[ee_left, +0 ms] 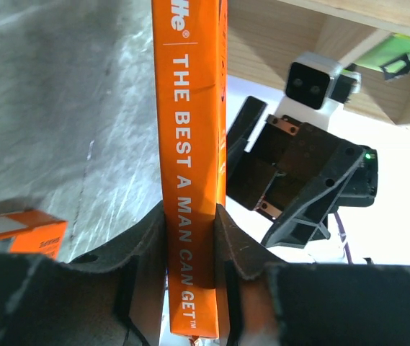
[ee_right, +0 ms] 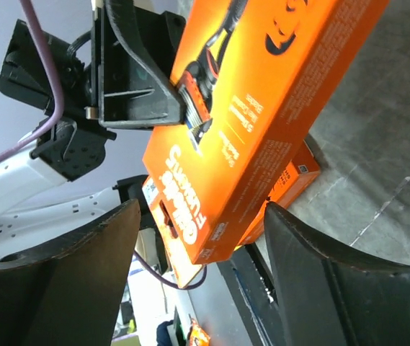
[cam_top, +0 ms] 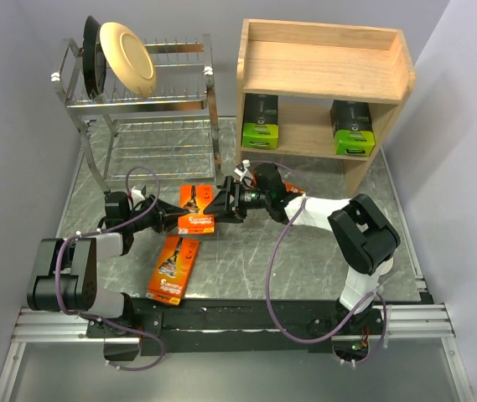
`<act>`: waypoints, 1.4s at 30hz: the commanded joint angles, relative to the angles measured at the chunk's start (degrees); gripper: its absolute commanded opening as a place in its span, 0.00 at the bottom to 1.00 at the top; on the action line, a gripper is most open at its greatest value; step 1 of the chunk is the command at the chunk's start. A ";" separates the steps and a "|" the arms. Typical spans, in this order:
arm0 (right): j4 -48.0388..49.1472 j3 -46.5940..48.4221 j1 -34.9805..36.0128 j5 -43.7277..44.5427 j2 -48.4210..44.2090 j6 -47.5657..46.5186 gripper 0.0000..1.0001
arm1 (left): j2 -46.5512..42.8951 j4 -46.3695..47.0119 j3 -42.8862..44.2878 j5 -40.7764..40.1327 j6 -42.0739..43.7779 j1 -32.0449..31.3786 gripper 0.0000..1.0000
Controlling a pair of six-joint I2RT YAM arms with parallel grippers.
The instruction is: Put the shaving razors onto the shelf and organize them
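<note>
We are clamping an orange pack [ee_left: 190,108] in the left gripper [ee_left: 189,223] at frame centre; the right gripper [ee_right: 203,209] is standing open at its end. Two black packs [cam_top: 261,117] are occupying the shelf [cam_top: 322,63]; two orange are waiting.

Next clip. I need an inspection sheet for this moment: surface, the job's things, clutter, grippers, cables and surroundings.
Surface: grey marbled tabletop with white veining.
Job's things: held orange pack is gripped on edge at mid-table. The second orange pack lies flat near the left arm. The left black pack and right black pack stand on the lower tier of the wooden shelf; its upper tier is bare.
Clutter: chrome dish rack holding a cream plate and a black plate.
Grippers: left gripper is shut on the held orange pack. The right gripper is open, one finger on each side of that pack.
Cables: purple cables loop off both arms.
Surroundings: plain grey walls.
</note>
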 commanded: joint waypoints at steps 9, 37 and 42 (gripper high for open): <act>5.90 2.50 2.11 -1.39 -1.00 1.20 0.63 | -0.59 11.28 0.39 2.68 -3.77 -3.13 0.29; -30.30 24.90 -18.43 -22.40 -28.43 -25.61 0.22 | -8.15 -22.38 9.18 6.20 24.52 10.14 0.76; -25.30 35.71 -24.77 -19.85 -25.45 -19.82 0.22 | -7.36 -26.16 11.12 4.96 29.09 10.23 0.76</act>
